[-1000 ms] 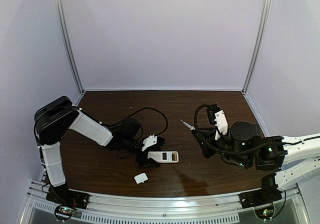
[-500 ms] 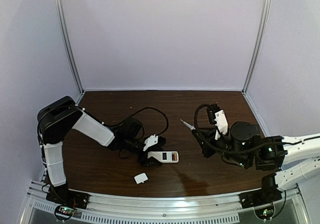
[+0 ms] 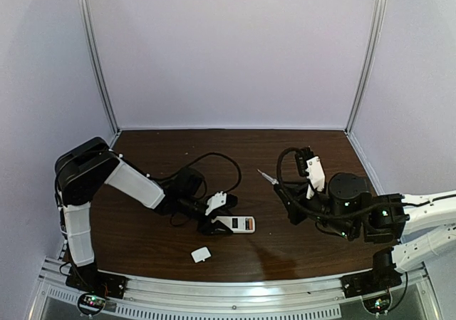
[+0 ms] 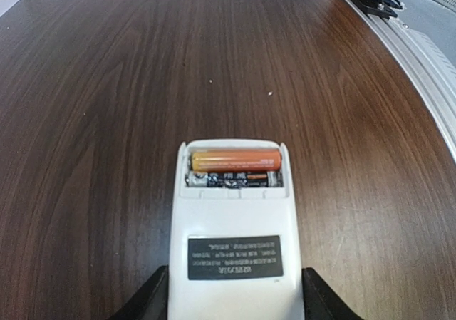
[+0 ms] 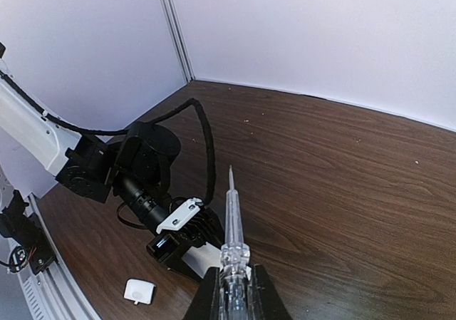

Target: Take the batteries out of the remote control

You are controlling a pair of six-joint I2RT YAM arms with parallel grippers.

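The white remote control (image 4: 235, 256) lies flat on the dark wooden table, back side up with its battery bay open; it also shows in the top view (image 3: 238, 224). Two batteries (image 4: 235, 159) lie in the bay, an orange one above a dark one. My left gripper (image 3: 216, 222) (image 4: 235, 302) is shut on the remote's near end, one finger on each long side. My right gripper (image 5: 233, 291) is shut on a clear-handled screwdriver (image 5: 232, 220), held above the table right of the remote, tip pointing away; it shows in the top view (image 3: 267, 179) too.
The small white battery cover (image 3: 201, 254) (image 5: 140, 291) lies on the table near the front edge, left of the remote. A black cable (image 3: 214, 160) loops behind the left arm. A metal rail (image 3: 235, 295) runs along the table's near edge.
My left gripper has shifted slightly to the right. The right arm and screwdriver have not moved.
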